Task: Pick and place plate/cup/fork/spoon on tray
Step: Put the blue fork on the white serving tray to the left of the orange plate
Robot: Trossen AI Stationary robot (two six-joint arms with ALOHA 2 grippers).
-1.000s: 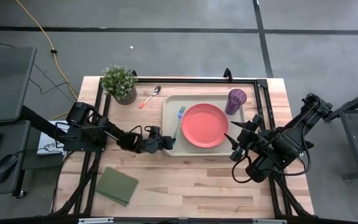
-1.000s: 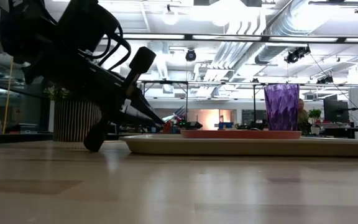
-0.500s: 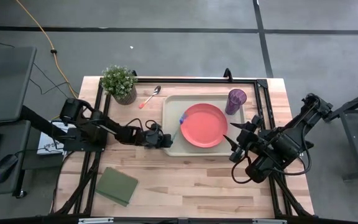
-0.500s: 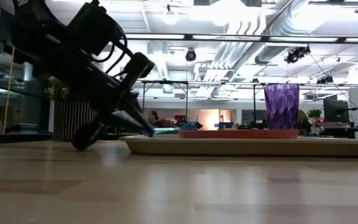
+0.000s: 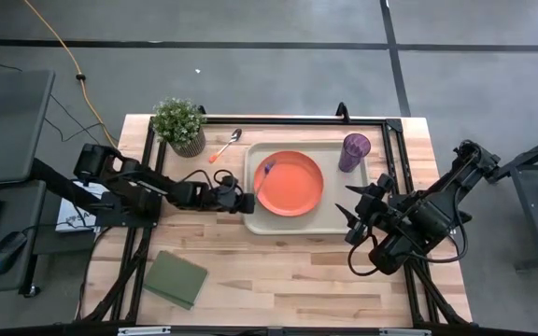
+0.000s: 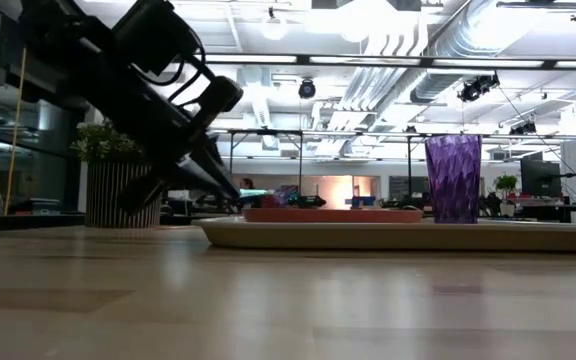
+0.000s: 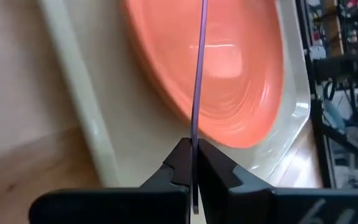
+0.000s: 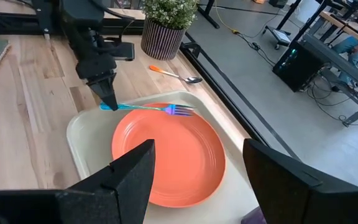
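Note:
The orange-red plate (image 5: 292, 185) lies in the beige tray (image 5: 306, 224), with the purple cup (image 5: 354, 151) standing in the tray's far right corner. My left gripper (image 5: 247, 198) is at the tray's left rim, shut on the blue-teal fork (image 5: 265, 175). The fork's tines (image 8: 182, 110) are over the plate's left part; whether they touch it, I cannot tell. The orange-handled spoon (image 5: 224, 146) lies on the table, left of the tray's far corner. My right gripper (image 5: 346, 221) waits open and empty by the tray's right near corner. My left gripper pinches the fork's handle end (image 7: 195, 144) between its two fingertips. The fingers come slanting down from the table's left, and the fork runs straight on ahead of them. The fork is about level, and its handle is clear of the tray's rim (image 8: 79, 134).
A potted plant (image 5: 179, 124) stands at the table's far left, close to the spoon. A flat green square pad (image 5: 176, 278) lies at the near left. A black frame runs along the table's far and right edges (image 5: 390, 140).
My left gripper has drawn back toward the table's left and a little toward the far edge, holding the fork. The fork, which lay beside the plate, now reaches over the plate's left part. The plate has slid toward the tray's left side.

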